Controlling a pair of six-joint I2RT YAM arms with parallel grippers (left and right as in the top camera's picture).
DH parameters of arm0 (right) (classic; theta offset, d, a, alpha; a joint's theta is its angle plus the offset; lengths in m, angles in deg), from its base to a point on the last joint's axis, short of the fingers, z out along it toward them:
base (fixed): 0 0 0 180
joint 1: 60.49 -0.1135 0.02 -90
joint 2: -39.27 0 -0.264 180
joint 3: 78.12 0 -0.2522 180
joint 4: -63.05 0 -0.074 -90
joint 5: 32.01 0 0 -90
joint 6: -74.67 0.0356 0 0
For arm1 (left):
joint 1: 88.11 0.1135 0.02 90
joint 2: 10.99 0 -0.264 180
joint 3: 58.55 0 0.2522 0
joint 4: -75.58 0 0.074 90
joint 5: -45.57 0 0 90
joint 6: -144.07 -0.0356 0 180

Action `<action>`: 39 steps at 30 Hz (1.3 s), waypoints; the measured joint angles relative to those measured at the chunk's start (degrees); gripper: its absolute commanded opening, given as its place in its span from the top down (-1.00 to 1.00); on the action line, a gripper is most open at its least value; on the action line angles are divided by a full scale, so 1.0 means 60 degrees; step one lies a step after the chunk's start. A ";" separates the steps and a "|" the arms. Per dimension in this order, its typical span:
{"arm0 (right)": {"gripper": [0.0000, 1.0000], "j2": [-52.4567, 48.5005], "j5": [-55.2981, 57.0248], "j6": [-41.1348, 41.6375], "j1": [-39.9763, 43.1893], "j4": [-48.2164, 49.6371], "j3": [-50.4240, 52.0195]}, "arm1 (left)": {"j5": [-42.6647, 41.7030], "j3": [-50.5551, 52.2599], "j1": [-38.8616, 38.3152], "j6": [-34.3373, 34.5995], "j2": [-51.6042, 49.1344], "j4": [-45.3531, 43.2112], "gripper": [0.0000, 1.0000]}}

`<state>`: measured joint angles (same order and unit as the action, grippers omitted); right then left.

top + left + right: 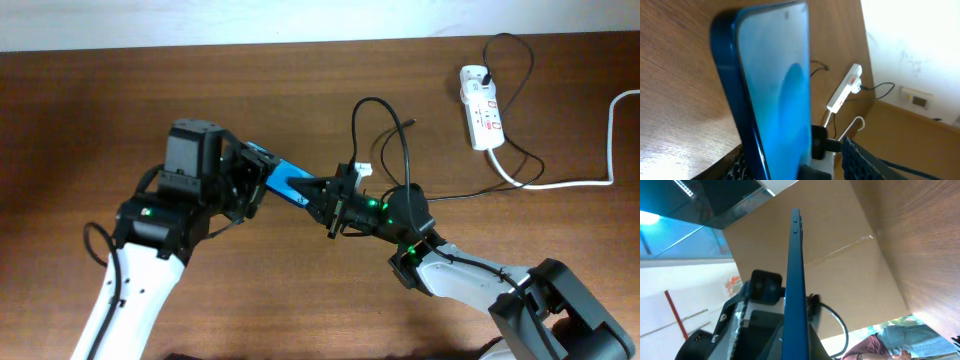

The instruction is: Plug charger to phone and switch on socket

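- Clamped in right gripper: phone (284, 180), lying lengthwise toward left gripper.
- Left gripper part open around phone there.

The counter (300, 80) is brown wood grain, smooth with a low sheen. Front of the phone (780, 90) is glossy glass, edge looks like satin blue metal. The socket (481, 100) is shiny white plastic, and the charger (406, 150) cable is matt black.

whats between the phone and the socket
A loop of the charger over bare table, with phone and socket either side; the overhead view shows it.
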<state>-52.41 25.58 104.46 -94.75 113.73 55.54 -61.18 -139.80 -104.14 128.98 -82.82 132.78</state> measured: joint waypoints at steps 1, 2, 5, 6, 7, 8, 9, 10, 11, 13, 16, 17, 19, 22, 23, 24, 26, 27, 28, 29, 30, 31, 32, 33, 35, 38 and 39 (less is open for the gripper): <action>0.91 0.0000 0.0004 0.0004 0.0000 0.0029 0.0000 | 0.0018 0.0000 -0.0015 0.0007 -0.0066 0.0000 -0.11; 0.92 0.0000 0.0004 0.0004 0.0000 0.0058 0.0000 | 0.0029 0.0000 -0.0015 0.0026 -0.0186 0.0000 -0.01; 0.91 0.0000 0.0007 0.0000 0.0000 0.0058 0.0000 | 0.0058 0.0000 -0.0015 0.0047 -0.0437 0.0000 0.27; 0.92 0.0000 0.0007 0.0007 0.0000 0.0058 0.0000 | 0.0080 0.0004 -0.0015 0.0120 -0.0459 -0.0004 0.28; 0.91 0.0000 0.0025 0.0004 0.0000 0.0058 0.0000 | 0.0091 0.0004 -0.0015 0.0127 -0.0459 -0.0011 0.30; 0.91 0.0000 0.0036 0.0004 0.0000 0.0058 0.0000 | 0.0091 0.0004 -0.0015 0.0138 -0.0459 -0.0051 0.33; 0.91 0.0000 0.0040 0.0000 0.0000 0.0058 0.0000 | 0.0091 0.0004 -0.0015 0.0178 -0.0459 -0.0098 0.36; 0.92 0.0000 0.0036 0.0004 0.0000 0.0055 0.0000 | 0.0091 0.0004 -0.0015 0.0219 -0.0459 -0.0106 0.37; 0.91 0.0000 0.0040 0.0000 0.0000 0.0055 0.0000 | 0.0095 0.0004 -0.0015 0.0248 -0.0459 -0.0109 0.38; 0.91 0.0000 0.0040 0.0000 0.0000 0.0036 0.0000 | 0.0098 0.0004 -0.0015 0.0317 -0.0459 -0.0138 0.39; 0.92 0.0000 0.0076 0.0004 0.0000 0.0033 0.0000 | 0.0098 0.0004 -0.0015 0.0386 -0.0459 -0.0142 0.43; 0.92 0.0000 0.0095 0.0004 0.0000 0.0029 0.0000 | 0.0102 0.0004 -0.0015 0.0426 -0.0459 -0.0142 0.45; 0.92 0.0000 0.0113 0.0007 0.0000 0.0007 0.0000 | 0.0106 0.0004 -0.0015 0.0510 -0.0459 -0.0142 0.50; 0.92 0.0000 0.0149 0.0022 0.0000 -0.0022 0.0000 | 0.0124 0.0004 -0.0015 0.0710 -0.0459 -0.0149 0.53; 0.91 0.0000 0.0175 0.0018 0.0000 -0.0022 0.0000 | 0.0124 0.0004 -0.0015 0.0761 -0.0459 -0.0164 0.55; 0.92 0.0000 0.0189 0.0022 0.0000 -0.0022 0.0000 | 0.0124 0.0004 -0.0015 0.0780 -0.0459 -0.0175 0.56; 0.91 0.0000 0.0240 0.0029 0.0000 -0.0022 0.0000 | 0.0124 0.0011 -0.0015 0.0780 -0.0459 -0.0215 0.63; 0.92 0.0000 0.0255 0.0025 0.0000 -0.0022 0.0000 | 0.0127 0.0011 -0.0015 0.0780 -0.0459 -0.0219 0.64; 0.91 0.0000 0.0288 0.0022 0.0000 -0.0025 0.0000 | 0.0127 0.0018 -0.0015 0.0776 -0.0459 -0.0248 0.65; 0.92 0.0004 0.0306 0.0022 0.0000 -0.0025 0.0000 | 0.0127 0.0026 -0.0015 0.0776 -0.0459 -0.0288 0.65; 0.92 0.0004 0.0321 0.0029 0.0000 -0.0022 0.0000 | 0.0131 0.0026 -0.0025 0.0809 -0.0459 -0.0324 0.65; 0.91 0.0004 0.0321 0.0025 0.0000 -0.0022 0.0000 | 0.0131 0.0026 -0.0025 0.0845 -0.0459 -0.0321 0.66; 0.91 0.0004 0.0324 0.0025 0.0000 -0.0022 0.0000 | 0.0131 0.0026 -0.0025 0.0856 -0.0459 -0.0321 0.67; 0.92 0.0007 0.0328 0.0025 0.0000 -0.0022 0.0000 | 0.0131 0.0029 -0.0025 0.0882 -0.0459 -0.0324 0.69; 0.92 0.0011 0.0335 0.0022 0.0000 -0.0022 0.0000 | 0.0131 0.0029 -0.0025 0.0914 -0.0459 -0.0324 0.75; 0.92 0.0018 0.0368 0.0025 0.0000 -0.0025 -0.0004 | 0.0131 0.0029 -0.0025 0.1002 -0.0459 -0.0353 0.81; 0.92 0.0018 0.0379 0.0025 0.0000 -0.0029 -0.0004 | 0.0135 0.0029 -0.0025 0.1071 -0.0459 -0.0353 0.85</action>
<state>-52.30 27.86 104.61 -94.75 113.56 55.52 -60.37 -139.62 -104.29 135.41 -85.58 130.66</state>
